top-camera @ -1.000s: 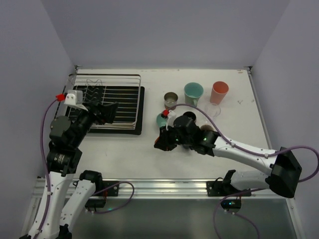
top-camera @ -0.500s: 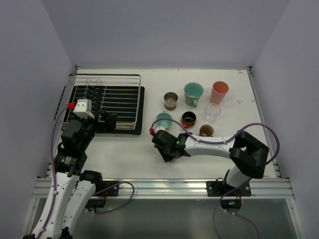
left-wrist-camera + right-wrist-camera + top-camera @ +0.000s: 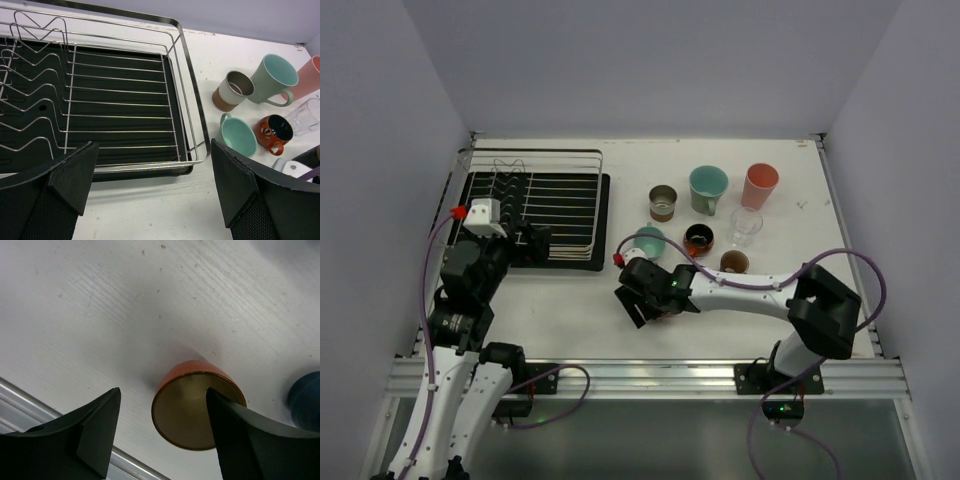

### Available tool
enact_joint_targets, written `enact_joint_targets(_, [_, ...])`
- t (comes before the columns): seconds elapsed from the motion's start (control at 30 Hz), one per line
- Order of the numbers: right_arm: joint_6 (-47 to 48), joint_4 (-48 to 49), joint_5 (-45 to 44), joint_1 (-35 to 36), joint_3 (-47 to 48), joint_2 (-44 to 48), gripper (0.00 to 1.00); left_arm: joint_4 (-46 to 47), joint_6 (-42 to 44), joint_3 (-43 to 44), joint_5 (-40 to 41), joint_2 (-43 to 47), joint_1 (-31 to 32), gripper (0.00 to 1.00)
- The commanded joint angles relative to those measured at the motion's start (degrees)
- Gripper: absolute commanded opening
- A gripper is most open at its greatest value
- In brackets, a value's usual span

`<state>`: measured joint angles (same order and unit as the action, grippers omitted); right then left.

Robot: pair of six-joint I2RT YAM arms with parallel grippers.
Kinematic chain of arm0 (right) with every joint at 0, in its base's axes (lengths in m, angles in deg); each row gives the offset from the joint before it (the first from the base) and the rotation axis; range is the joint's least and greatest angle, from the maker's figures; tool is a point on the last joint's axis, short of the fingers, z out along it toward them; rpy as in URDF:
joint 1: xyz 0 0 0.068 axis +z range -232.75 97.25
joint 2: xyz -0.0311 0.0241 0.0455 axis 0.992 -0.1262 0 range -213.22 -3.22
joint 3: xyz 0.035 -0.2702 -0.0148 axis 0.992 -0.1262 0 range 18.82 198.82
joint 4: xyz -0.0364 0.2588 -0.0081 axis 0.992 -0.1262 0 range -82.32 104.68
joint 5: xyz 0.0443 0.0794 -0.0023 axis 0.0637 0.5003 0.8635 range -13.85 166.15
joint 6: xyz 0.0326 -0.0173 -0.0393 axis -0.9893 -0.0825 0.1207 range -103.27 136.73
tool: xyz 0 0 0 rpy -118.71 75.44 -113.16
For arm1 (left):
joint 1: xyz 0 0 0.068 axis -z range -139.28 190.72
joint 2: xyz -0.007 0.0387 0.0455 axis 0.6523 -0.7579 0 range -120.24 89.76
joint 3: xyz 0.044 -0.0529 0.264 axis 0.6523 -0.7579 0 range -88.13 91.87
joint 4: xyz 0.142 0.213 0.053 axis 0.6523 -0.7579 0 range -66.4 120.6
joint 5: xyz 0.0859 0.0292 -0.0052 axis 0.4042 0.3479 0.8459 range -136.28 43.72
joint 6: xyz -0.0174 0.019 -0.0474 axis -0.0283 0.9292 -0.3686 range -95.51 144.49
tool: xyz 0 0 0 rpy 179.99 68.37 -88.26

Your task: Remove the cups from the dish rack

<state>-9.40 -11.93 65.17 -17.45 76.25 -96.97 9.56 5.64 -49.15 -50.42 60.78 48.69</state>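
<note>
Holds the left tool (image 3: 154,150) wide apart, clamped on nothing, just above the near rim of the dish rack (image 3: 185,75). Carries the right tool (image 3: 162,395) low over the bench (image 3: 100,300), right of the rack, fingers likewise apart. Frames an orange cup (image 3: 197,405), upright beside one finger; cannot tell whether touching. Leaves standing right of the rack: metallic cup (image 3: 232,90), teal-green mug (image 3: 272,77), pink tumbler (image 3: 307,77), clear glass (image 3: 307,115), small teal mug (image 3: 237,136), orange-and-black mug (image 3: 272,134), brown cup (image 3: 734,262).

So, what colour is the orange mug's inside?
The mug is black inside; the left wrist view shows it best.
</note>
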Motion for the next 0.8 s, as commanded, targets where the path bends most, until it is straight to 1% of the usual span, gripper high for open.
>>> enact_joint_targets(0.0, [0.47, -2.48, -1.76, 0.53, 3.48, 8.04, 0.73, 0.91, 1.10, 0.48, -0.16, 0.14, -0.50, 1.00])
enact_joint_targets(0.07, [0.47, -3.01, -1.67, 0.53, 3.92, 11.04, 0.84, 1.17, 1.19, 0.39, -0.60, 0.32, -0.41, 1.00])
enact_joint_targets(0.1, [0.64, -3.10, -1.50, 0.62, 3.92, 14.62, 0.93, 1.26, 1.10, 0.39, -0.69, 0.32, -0.41, 1.00])
enact_joint_targets(0.13, [0.90, -2.92, -1.41, 0.62, 3.66, 16.74, 0.98, 1.52, 1.18, 0.48, -0.95, 0.67, -0.41, 1.00])
enact_joint_targets(0.2, [1.26, -1.96, -2.98, 0.80, 2.87, 21.48, 0.99, 1.79, 1.27, 0.57, -2.62, 0.93, -0.41, 1.00])
enact_joint_targets(0.23, [1.52, -1.69, -3.86, 0.80, 2.17, 26.73, 0.99, 2.05, 1.10, 0.74, -3.32, 1.11, -0.41, 1.00])
enact_joint_targets(0.3, [2.40, -0.90, -7.19, 0.80, 1.46, 32.64, 0.99, 2.75, 0.84, 1.44, -4.99, 1.28, -0.41, 1.00])
enact_joint_targets(0.33, [2.66, -0.55, -8.52, 0.71, 0.76, 39.02, 0.99, 3.02, 0.75, 2.84, -5.52, 1.20, -0.41, 1.00])
enact_joint_targets(0.4, [3.80, 0.77, -11.68, 0.71, 0.23, 45.73, 0.99, 3.19, 0.48, 5.13, -6.14, 0.67, -0.41, 1.00])
enact_joint_targets(0.43, [4.33, 1.03, -14.30, 0.71, 0.23, 52.03, 0.99, 3.20, 0.40, 6.53, -5.88, 0.50, -0.41, 1.00])
enact_joint_targets(0.47, [5.12, 1.47, -15.63, 0.71, 0.40, 55.14, 0.99, 3.20, 0.13, 9.16, -5.62, 0.32, -0.41, 1.00])
enact_joint_targets(0.53, [5.82, 2.35, -18.01, 0.71, 0.40, 60.86, 0.99, 3.63, -0.22, 11.72, -5.44, 0.06, -0.41, 1.00])
enact_joint_targets(0.57, [6.52, 3.31, -18.63, 0.71, 0.32, 65.84, 0.99, 3.98, -0.57, 13.65, -5.09, 0.14, -0.41, 1.00])
enact_joint_targets(0.67, [7.67, 4.20, -21.53, 0.71, -0.39, 72.55, 0.99, 5.65, -1.62, 15.42, -4.39, 0.58, -0.41, 1.00])
enact_joint_targets(0.77, [7.50, 4.11, -24.16, 0.71, -1.96, 75.12, 0.99, 6.53, -2.24, 16.48, -4.30, 1.28, -0.41, 1.00])
